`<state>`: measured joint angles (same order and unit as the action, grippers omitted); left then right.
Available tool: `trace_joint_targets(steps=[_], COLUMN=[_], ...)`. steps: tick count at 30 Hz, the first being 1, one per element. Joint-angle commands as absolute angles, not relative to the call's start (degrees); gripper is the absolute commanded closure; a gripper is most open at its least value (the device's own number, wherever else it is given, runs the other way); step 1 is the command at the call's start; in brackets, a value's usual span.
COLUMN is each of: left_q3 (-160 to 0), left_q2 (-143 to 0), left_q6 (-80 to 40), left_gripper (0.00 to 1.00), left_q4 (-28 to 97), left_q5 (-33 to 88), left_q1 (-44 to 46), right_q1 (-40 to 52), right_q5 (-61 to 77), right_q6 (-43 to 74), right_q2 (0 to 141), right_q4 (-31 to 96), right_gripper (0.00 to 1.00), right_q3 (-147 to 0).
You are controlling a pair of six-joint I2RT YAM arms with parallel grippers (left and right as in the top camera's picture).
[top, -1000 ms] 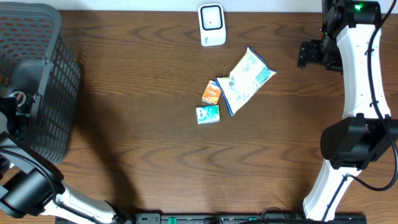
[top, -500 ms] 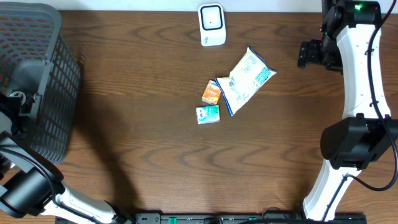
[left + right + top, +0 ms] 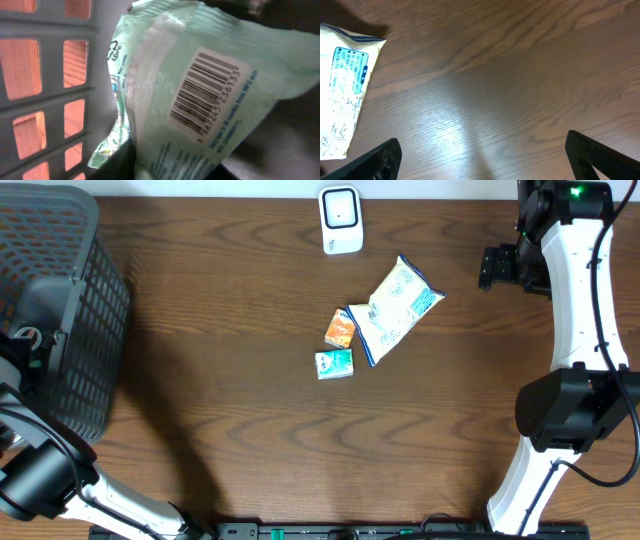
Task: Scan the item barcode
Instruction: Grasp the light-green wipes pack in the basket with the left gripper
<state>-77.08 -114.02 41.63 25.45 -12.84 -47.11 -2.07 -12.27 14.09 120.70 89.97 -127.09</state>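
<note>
A pale green packet (image 3: 200,85) with a black barcode (image 3: 205,92) fills the left wrist view, inside the dark basket (image 3: 70,290). Its lower end runs between the two dark fingers of my left gripper (image 3: 170,170), which is shut on it. From overhead only the left arm (image 3: 25,345) shows at the basket's side; the packet is hidden there. The white scanner (image 3: 340,220) stands at the table's far middle. My right gripper (image 3: 487,165) hangs open over bare wood at the far right (image 3: 497,268), holding nothing.
Mid-table lie a white and blue bag (image 3: 395,305), a small orange packet (image 3: 340,330) and a small green box (image 3: 334,363). The bag's corner (image 3: 342,95) shows left of my right gripper. The basket's grid wall (image 3: 50,95) stands close on the left of the green packet.
In the overhead view the left wrist has shifted slightly at the basket. The right arm and the items on the table have not moved.
</note>
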Motion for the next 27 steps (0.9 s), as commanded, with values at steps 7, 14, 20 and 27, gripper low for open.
trace_joint_targets(steps=[7,14,20,27], left_q3=[-76.29,-76.29,-76.29,-76.29], left_q2=[-110.61,-97.1,-85.41,-75.92], left_q6=[27.92,18.59,-1.32,-14.35], left_gripper=[0.92,0.92,0.93,0.93], left_q4=[26.2,24.64,21.69,20.47], left_q5=[-4.86,12.56,18.57,33.95], left_q1=[-47.07,-47.07,-47.07,-44.16], right_q1=[-2.2,-2.2,-2.22,-2.22], right_q5=[-12.95,-12.95,-12.95,-12.95], right_q6=[14.98,14.98,14.98,14.98], right_q2=[119.72,119.72,119.72,119.72], right_q4=[90.0,89.97,90.0,90.0], right_gripper=[0.01,0.01,0.01,0.01], right_q3=[-128.11,-128.11,-128.11,-128.11])
